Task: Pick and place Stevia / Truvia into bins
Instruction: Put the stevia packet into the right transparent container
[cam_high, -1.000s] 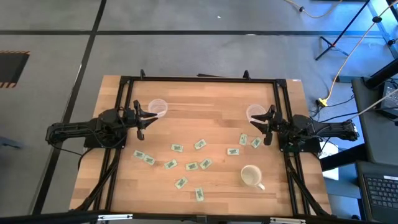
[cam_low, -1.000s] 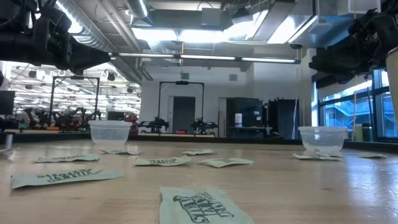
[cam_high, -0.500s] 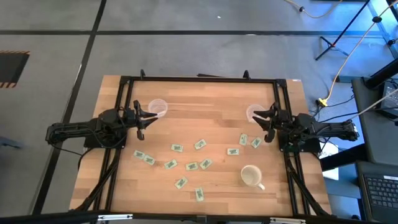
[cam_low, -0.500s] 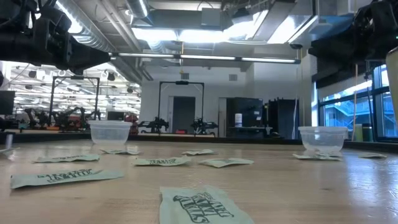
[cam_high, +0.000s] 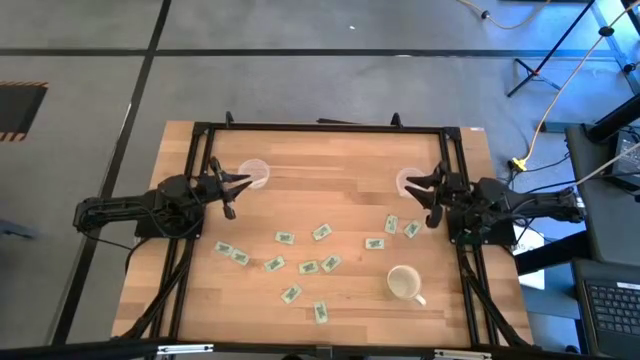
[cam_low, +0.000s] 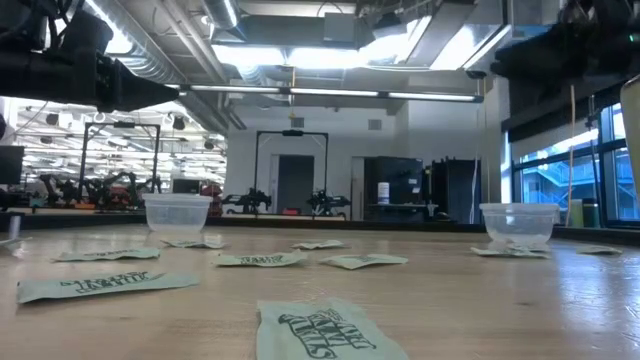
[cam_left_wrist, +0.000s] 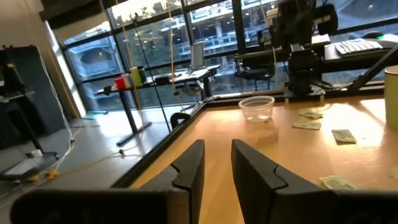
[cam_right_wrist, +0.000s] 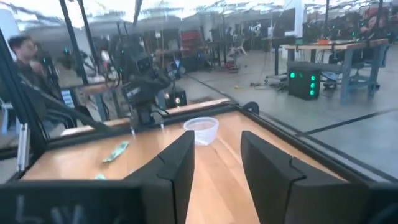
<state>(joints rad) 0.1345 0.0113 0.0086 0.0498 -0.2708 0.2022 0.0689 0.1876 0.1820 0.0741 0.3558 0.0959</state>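
Several white-and-green Stevia packets (cam_high: 308, 267) lie flat and scattered over the middle and near part of the wooden table; they also show in the low view (cam_low: 325, 330). Two clear cups stand on the table at the far left (cam_high: 254, 173) and far right (cam_high: 410, 182). My left gripper (cam_high: 236, 192) hovers open beside the left cup, above the table. My right gripper (cam_high: 422, 200) hovers open beside the right cup. Both are empty. Each wrist view looks across the table at the other arm and its cup (cam_left_wrist: 256, 107) (cam_right_wrist: 202, 129).
An opaque white mug (cam_high: 404, 284) stands near the table's front right. A black frame (cam_high: 320, 128) runs along the far and side edges. The low view shows one cup at the left (cam_low: 177, 212) and one at the right (cam_low: 518, 222). A person (cam_right_wrist: 25, 53) stands beyond the table.
My right gripper has risen; in the low view it has climbed almost out of the top of the picture. My left gripper has turned about its wrist and edged toward the left cup. The packets and cups have stayed where they were.
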